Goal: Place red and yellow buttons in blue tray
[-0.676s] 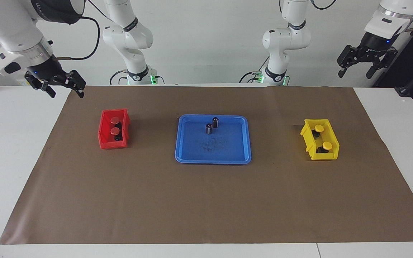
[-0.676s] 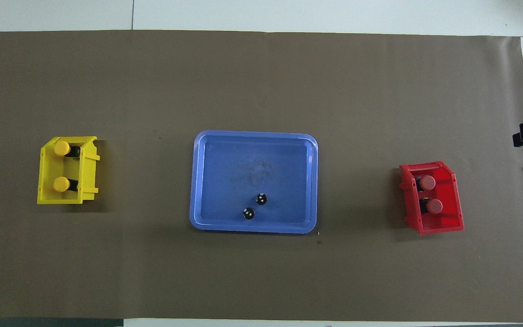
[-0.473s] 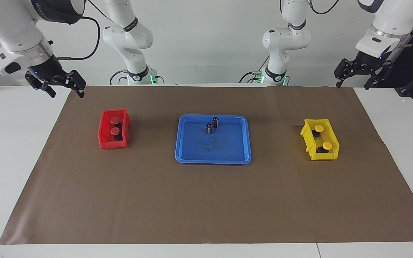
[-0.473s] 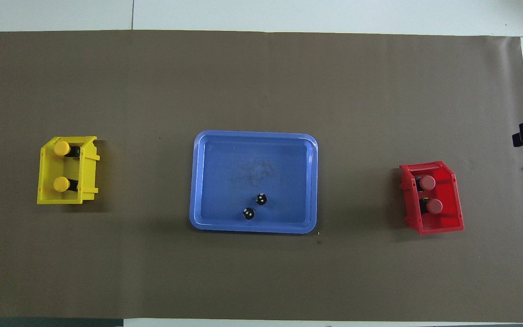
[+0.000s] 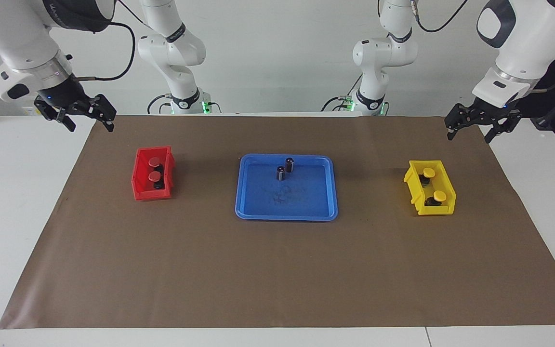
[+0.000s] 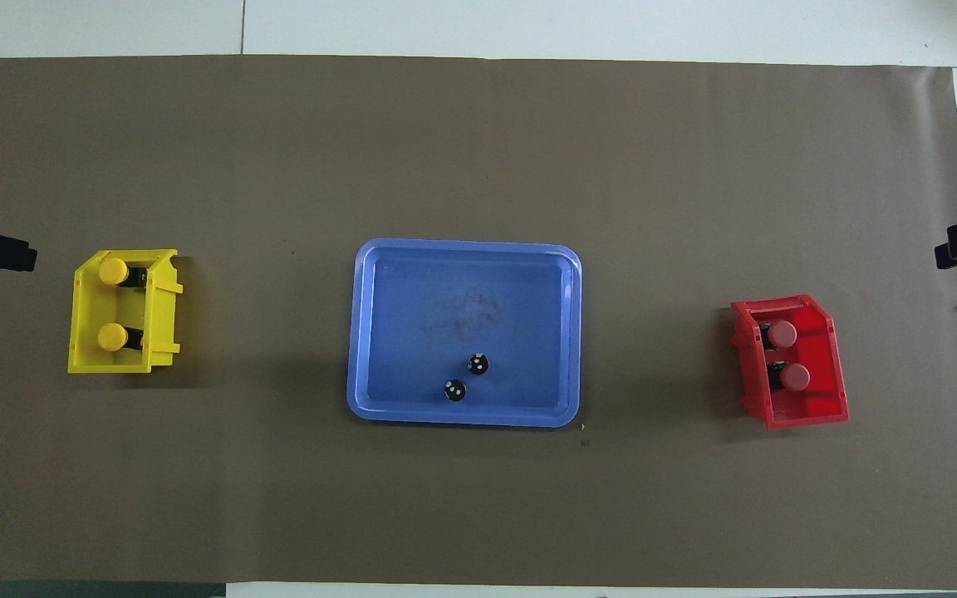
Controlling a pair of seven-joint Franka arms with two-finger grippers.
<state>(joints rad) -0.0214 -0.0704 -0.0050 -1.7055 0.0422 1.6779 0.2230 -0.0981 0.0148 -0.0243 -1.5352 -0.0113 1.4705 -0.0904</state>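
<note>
Two red buttons [image 5: 154,163] [image 5: 154,177] lie in the small red bin [image 5: 151,194] toward the right arm's end. Two yellow buttons [image 5: 429,172] [image 5: 439,195] lie in the small yellow bin [image 5: 417,193] toward the left arm's end. The blue tray [image 5: 287,216] sits mid-table between the bins. My left gripper [image 5: 469,137] hangs open and empty over the brown paper's corner, near the yellow bin. My right gripper [image 5: 90,126] hangs open and empty over the paper's edge, near the red bin.
Two dark capless cylinders [image 5: 289,164] [image 5: 281,172] stand in the tray, in the part nearer the robots. Brown paper [image 5: 277,270] covers the table, with bare white table [image 5: 12,193] at both ends.
My left gripper has come down and moved in over the paper toward the yellow bin. The right gripper has barely moved. Buttons, bins and tray have not shifted.
</note>
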